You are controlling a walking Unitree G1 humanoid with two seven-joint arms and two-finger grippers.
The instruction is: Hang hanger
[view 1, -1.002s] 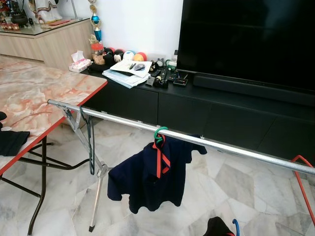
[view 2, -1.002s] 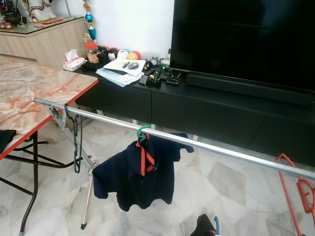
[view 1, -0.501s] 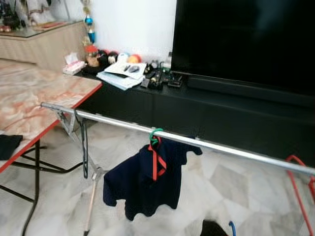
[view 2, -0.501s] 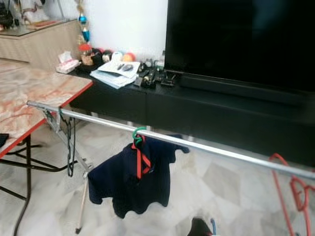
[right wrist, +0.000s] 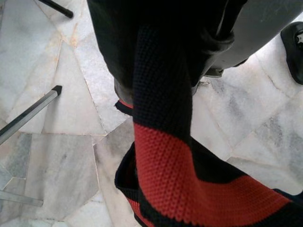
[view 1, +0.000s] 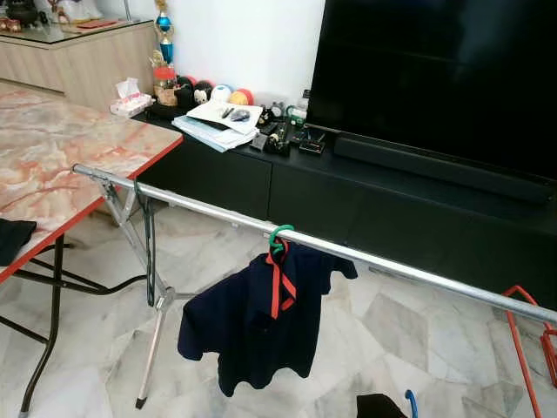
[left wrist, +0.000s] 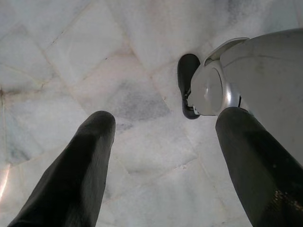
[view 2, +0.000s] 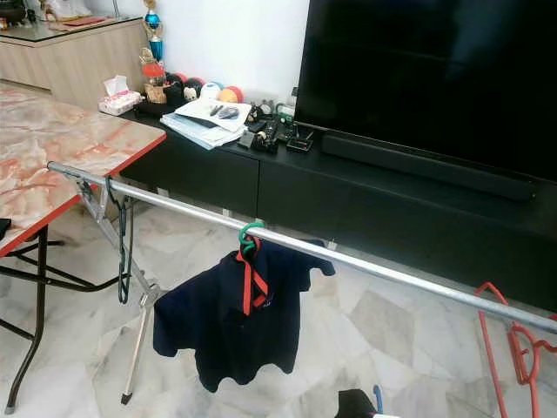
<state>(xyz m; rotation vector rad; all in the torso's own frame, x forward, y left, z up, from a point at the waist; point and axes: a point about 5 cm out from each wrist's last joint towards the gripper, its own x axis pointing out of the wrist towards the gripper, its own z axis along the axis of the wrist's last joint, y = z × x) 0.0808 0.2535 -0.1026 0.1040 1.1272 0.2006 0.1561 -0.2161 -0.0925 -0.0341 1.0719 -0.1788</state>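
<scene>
A metal drying rail (view 1: pixel 392 266) crosses the room in front of me. A navy shirt with red trim (view 1: pixel 261 322) hangs from it on a green hanger (view 1: pixel 278 237). At the bottom edge of the head views the top of another dark garment (view 1: pixel 379 406) shows beside a blue hanger hook (view 1: pixel 410 402), below the rail. In the right wrist view navy and red knit fabric (right wrist: pixel 175 179) hangs close before the camera above the floor, and it hides the right gripper that holds it. My left gripper (left wrist: pixel 165 120) is open over the marble floor and holds nothing.
A marble-patterned table with a red edge (view 1: pixel 78 148) stands at the left, with a black cloth (view 1: pixel 13 237) on it. A black TV console (view 1: pixel 365 200) and TV (view 1: pixel 435 78) lie behind the rail. Red hangers (view 2: pixel 522 348) hang at the right end, a dark hanger (view 1: pixel 148 252) at the left.
The head view has swayed and sharpened, so the camera moved. The hung shirt, the rail and the held garment keep their places.
</scene>
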